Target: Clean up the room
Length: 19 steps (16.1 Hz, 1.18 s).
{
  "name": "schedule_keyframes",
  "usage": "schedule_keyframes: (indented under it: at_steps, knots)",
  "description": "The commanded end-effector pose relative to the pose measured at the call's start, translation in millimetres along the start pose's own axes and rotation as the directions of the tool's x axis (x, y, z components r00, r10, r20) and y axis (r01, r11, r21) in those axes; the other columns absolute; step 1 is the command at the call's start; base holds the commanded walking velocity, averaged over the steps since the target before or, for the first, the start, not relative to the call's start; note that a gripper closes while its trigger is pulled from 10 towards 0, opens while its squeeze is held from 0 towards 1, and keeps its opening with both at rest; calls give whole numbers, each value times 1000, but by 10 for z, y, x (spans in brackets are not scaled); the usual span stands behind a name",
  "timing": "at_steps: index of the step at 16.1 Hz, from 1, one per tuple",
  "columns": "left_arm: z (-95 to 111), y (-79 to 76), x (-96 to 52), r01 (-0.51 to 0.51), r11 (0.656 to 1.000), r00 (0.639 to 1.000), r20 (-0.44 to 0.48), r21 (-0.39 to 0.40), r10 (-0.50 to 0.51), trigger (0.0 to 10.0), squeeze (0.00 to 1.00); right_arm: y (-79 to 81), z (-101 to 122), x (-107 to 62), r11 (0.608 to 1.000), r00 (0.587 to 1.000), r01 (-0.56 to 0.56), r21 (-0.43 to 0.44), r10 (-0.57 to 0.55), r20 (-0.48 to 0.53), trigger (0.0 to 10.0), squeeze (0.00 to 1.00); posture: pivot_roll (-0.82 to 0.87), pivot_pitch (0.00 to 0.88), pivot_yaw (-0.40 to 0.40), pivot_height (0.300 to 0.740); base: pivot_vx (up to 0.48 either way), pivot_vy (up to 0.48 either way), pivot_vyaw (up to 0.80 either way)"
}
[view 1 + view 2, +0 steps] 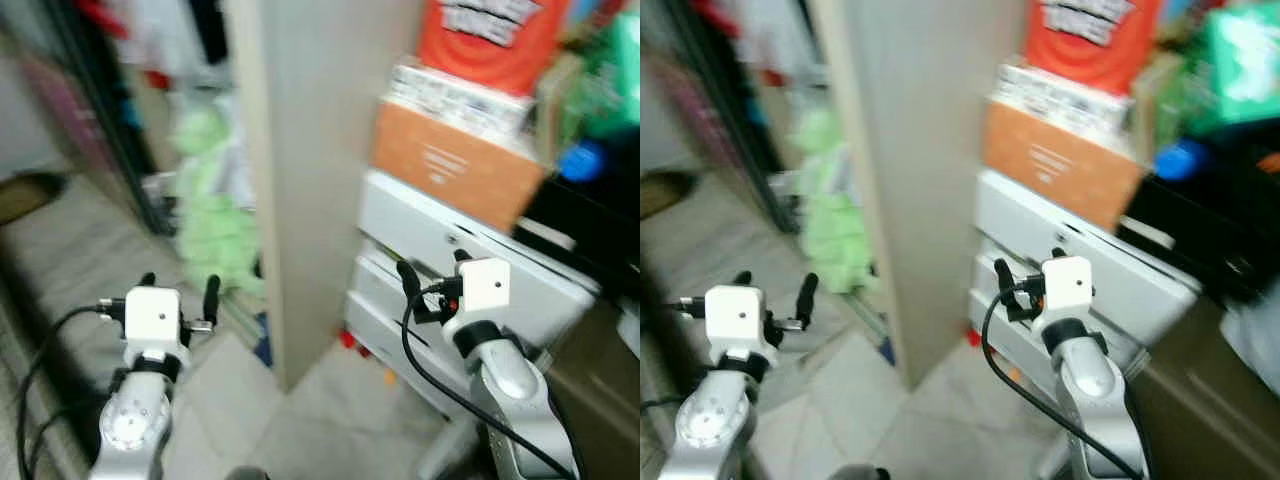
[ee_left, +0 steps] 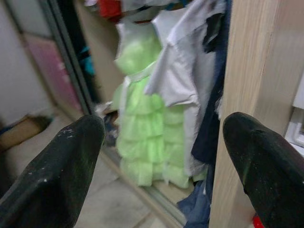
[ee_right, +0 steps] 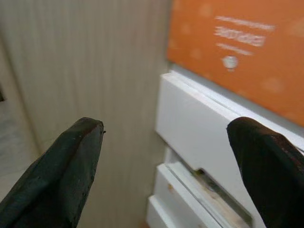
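Both arms are raised in front of me with nothing between their fingers. My left gripper [image 1: 180, 285] is open and points toward an open wardrobe, where a light green ruffled dress [image 2: 142, 142] hangs beside a white garment [image 2: 183, 80] and dark blue clothes [image 2: 209, 123]. My right gripper [image 1: 432, 265] is open, close in front of a white drawer unit [image 1: 440, 245]. An orange box [image 3: 237, 52] sits on top of that unit. The head views are blurred.
A tall beige wardrobe side panel [image 1: 310, 170] stands between the two grippers. A dark sliding-door frame [image 1: 110, 130] runs at the left. Red and green packages [image 1: 495, 40] are stacked above the orange box. Pale tiled floor [image 1: 330, 420] lies below, with small red bits [image 1: 350, 342] at the drawers' foot.
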<state>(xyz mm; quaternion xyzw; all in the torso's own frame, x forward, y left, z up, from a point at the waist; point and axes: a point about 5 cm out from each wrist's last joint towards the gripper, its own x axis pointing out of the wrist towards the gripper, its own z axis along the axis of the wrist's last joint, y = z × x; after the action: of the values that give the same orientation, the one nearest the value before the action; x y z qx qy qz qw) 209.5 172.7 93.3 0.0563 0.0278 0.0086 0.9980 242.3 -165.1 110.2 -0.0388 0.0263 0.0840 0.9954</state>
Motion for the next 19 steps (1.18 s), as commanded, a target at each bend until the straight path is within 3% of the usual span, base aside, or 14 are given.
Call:
schedule_keyframes:
  at_steps: [1, 4, 6, 8, 13, 14, 15, 19]
  knots:
    - [39, -1, -5, 1, 1000, 1000, 14, 14, -1, 10000, 0, -1, -19, 17, 1000, 1000, -9, 1, 9, -13, 10000, 0, -44, 0, -48, 740, 0, 0, 800]
    - [66, 1, 12, 33, 999, 999, 11, 30, -33, 10000, 0, 6, -30, -4, 1000, 999, -24, 15, 24, -23, 10000, 0, -50, 0, -14, 740, 0, 0, 800]
    - [64, 12, 8, 53, 998, 999, 1, 40, -53, 10000, 0, 69, -96, -48, 990, 987, -131, 48, 134, -83, 10000, 0, -61, 0, 5, 740, 0, 0, 800]
    - [61, 7, 39, 81, 995, 997, -3, 52, -81, 10000, 0, 171, -214, -207, 928, 913, -347, 138, 368, -177, 10000, 0, -71, 0, 15, 740, 0, 0, 800]
    - [63, -16, 57, 107, 992, 994, -17, 59, -106, 10000, 0, 244, -186, -253, 846, 828, -500, 187, 530, -184, 10000, 0, -61, 0, 8, 740, 0, 0, 800]
    - [60, -14, 49, 111, 992, 994, -20, 61, -110, 10000, 0, 221, -150, -198, 860, 845, -488, 147, 508, -165, 10000, 0, -55, 0, 4, 740, 0, 0, 800]
    - [59, -11, 49, 116, 991, 993, -22, 66, -115, 10000, 0, 200, -97, -124, 876, 871, -454, 160, 475, -130, 10000, 0, -53, 0, 5, 740, 0, 0, 800]
    - [89, 15, 77, 113, 991, 994, -12, 78, -112, 10000, 0, 162, -30, -8, 894, 893, -430, 125, 441, -88, 10000, 0, -47, 0, 19, 740, 0, 0, 800]
